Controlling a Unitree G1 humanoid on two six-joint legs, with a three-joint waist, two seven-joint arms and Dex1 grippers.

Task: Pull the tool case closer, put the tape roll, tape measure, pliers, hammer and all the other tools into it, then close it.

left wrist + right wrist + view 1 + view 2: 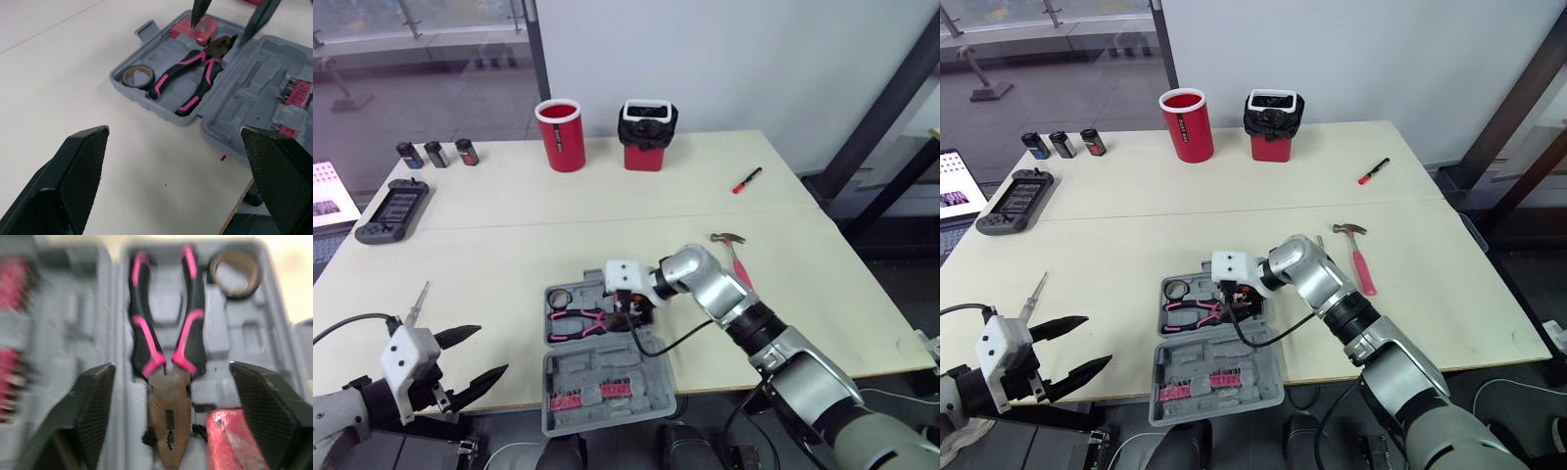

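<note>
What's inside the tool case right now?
The tool case holds pliers, a tape roll and a red tape measure in one half, pink bits in the other. The open right claw covers part of it.

Head pair looks down over the table (pixel 509 206); both wrist cameras face the tool case (pixel 626 367), the right nearest.

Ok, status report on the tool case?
Left gripper open, off to the side; right gripper open above pliers. Tool case open, pliers and tape roll inside. Hammer outside it. Nothing blocking.
</note>
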